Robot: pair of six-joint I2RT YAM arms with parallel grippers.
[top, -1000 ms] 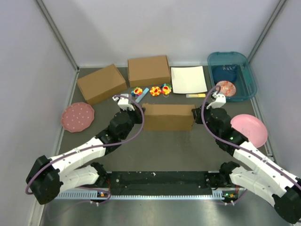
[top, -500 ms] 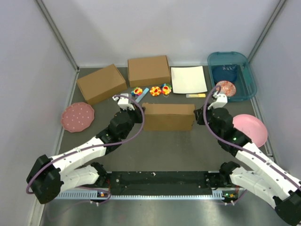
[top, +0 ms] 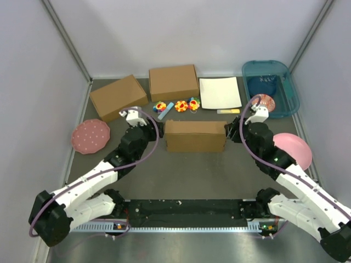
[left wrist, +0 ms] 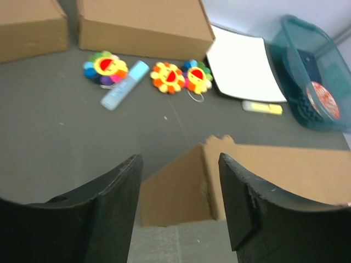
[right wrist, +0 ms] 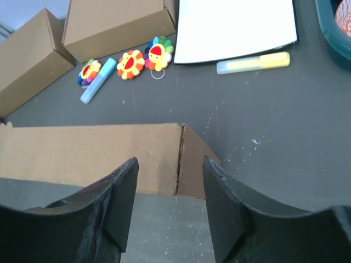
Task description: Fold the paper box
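Left gripper (left wrist: 180, 164) and right gripper (right wrist: 170, 163) are both seen with jaws parted and nothing grasped, each held near one end corner of the closed paper box (top: 196, 136), which is set upright mid-table (top: 192, 175).

Back row, left to right: angled cardboard box (top: 118, 97), squarer cardboard box (top: 173, 82), white sheet (top: 219, 92), teal bin (top: 266, 62). Just nearer: three flower toys (top: 181, 105), pale-blue tube (top: 166, 109), yellow marker (top: 227, 111). Dotted pink plate (top: 90, 136) at left edge, plain pink plate (top: 296, 149) at right.
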